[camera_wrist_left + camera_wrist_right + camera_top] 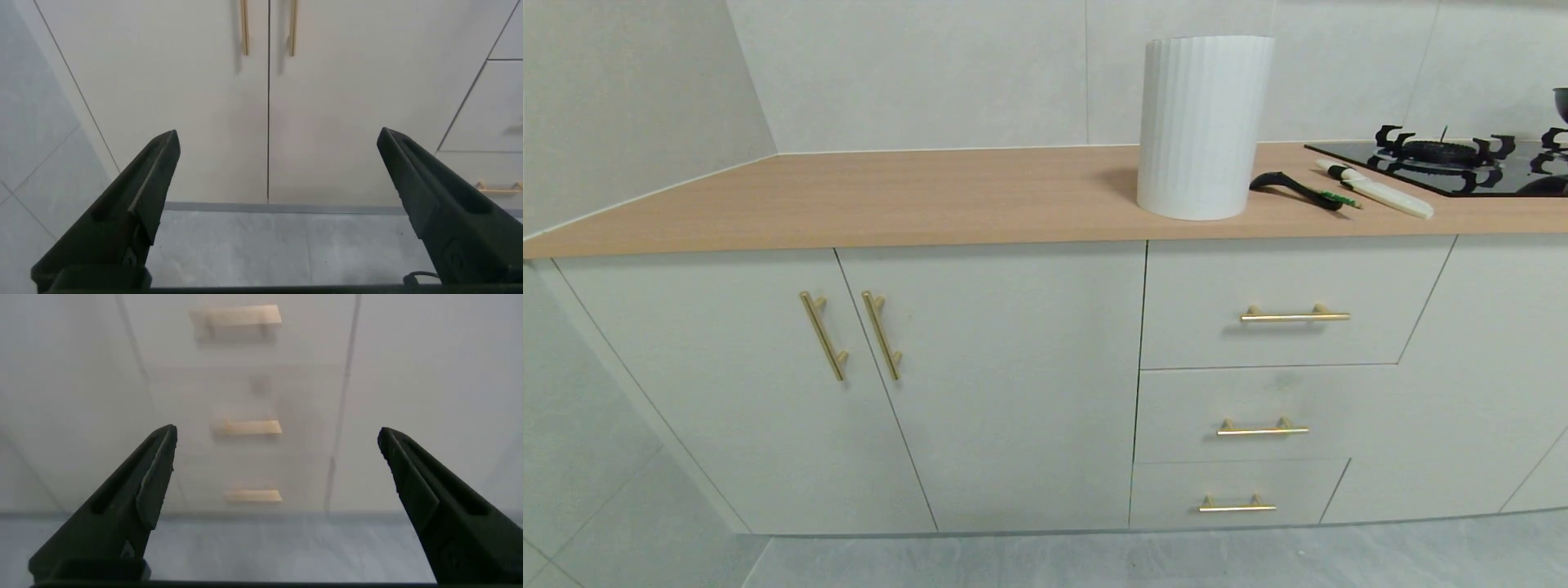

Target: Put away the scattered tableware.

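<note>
A tall white ribbed holder stands on the wooden countertop. Just right of it lie a black ladle-like utensil with a green-tipped handle and a cream-handled utensil. My left gripper is open, low in front of the double cabinet doors, holding nothing. My right gripper is open too, facing the stack of drawers with brass handles, with nothing between its fingers.
A black glass hob with burner grates sits at the counter's right end, a dark pot edge behind it. Below are two cabinet doors with brass handles and three drawers. Grey tile floor runs along the base.
</note>
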Robot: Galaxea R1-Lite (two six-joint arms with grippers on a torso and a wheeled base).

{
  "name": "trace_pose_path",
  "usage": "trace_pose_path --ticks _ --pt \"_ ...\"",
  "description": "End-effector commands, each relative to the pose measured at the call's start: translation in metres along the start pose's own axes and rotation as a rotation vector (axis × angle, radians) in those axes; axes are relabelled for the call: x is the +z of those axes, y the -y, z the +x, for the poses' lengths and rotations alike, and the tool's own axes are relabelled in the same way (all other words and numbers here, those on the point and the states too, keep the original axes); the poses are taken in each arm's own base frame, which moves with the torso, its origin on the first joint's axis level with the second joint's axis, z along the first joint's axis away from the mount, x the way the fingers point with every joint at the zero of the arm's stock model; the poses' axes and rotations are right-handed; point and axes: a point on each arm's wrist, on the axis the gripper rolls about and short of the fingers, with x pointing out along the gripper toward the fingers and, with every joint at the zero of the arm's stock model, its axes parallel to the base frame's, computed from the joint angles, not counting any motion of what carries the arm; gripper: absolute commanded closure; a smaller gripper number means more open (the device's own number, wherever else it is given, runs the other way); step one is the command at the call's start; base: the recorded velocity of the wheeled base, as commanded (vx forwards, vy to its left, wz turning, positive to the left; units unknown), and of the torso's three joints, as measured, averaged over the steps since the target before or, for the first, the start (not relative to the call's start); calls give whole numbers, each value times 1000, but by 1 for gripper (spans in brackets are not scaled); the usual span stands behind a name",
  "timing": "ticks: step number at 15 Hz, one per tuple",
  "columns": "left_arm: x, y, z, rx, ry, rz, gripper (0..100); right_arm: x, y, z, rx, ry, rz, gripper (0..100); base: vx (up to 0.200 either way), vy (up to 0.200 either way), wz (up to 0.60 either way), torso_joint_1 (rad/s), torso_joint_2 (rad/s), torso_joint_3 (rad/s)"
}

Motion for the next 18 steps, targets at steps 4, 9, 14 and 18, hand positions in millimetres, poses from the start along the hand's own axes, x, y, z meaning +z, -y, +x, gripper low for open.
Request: trace_pose_path --ticks 4,9,14,18 --pt "0 0 0 1 -2 0 0 27 0 79 134 -498 25 0 0 0 0 0 0 0" --pt "0 0 0 2 -2 0 0 36 -8 162 206 -672 17 0 0 0 0 0 0 0" --pt "0 0 0 1 0 0 0 44 -14 232 257 -717 10 0 0 0 0 0 0 0" --pt "0 0 0 2 0 0 0 16 -19 264 273 -788 -14 0 0 0 0 0 0 0"
